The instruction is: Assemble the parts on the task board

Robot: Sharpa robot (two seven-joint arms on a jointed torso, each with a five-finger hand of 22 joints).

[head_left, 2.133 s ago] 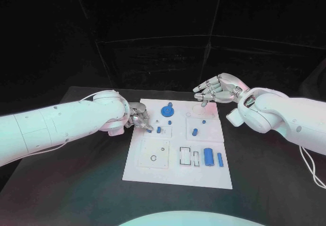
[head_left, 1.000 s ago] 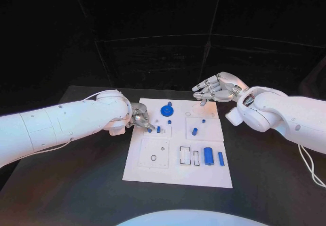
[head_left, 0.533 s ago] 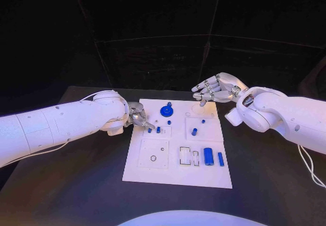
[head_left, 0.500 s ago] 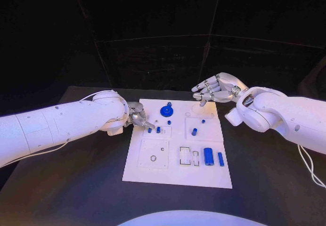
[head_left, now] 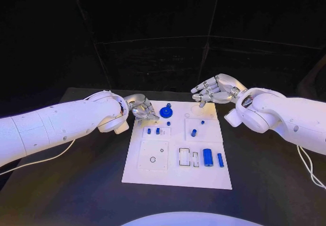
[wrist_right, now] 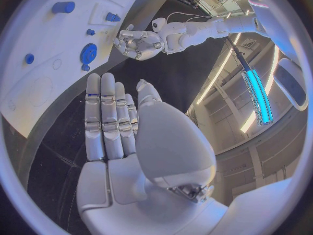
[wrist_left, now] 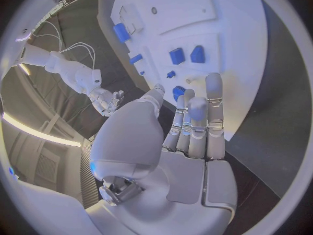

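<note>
1. Left hand hangs at the task board's ten o'clock corner, fingers straight and loosely apart in the left wrist view, nothing in them: released.
2. Right hand hovers off the board's one o'clock corner, fingers stretched out flat in its own wrist view, also holding nothing.
3. Risk one, as I judge it: the left fingertips sit just beside the two small blue blocks standing in their recess; a careless sweep down could knock them over or out.
4. Risk two: the blue gear at twelve o'clock sits close to both hands; if each goes for it, fingers could collide above it.
5. Risk three: the loose pieces are small and smooth-looking, so a pinch that lands off-centre could flick one across the black table.
6. The board itself: a white rectangular plate lying flat in the middle of the table, split into square panels.
7. A large blue cylinder and a slimmer blue bar lie at four o'clock, beside outlined slots.
8. Centre-right, a short blue peg stands upright; the left panel at eight o'clock shows open holes.
</note>
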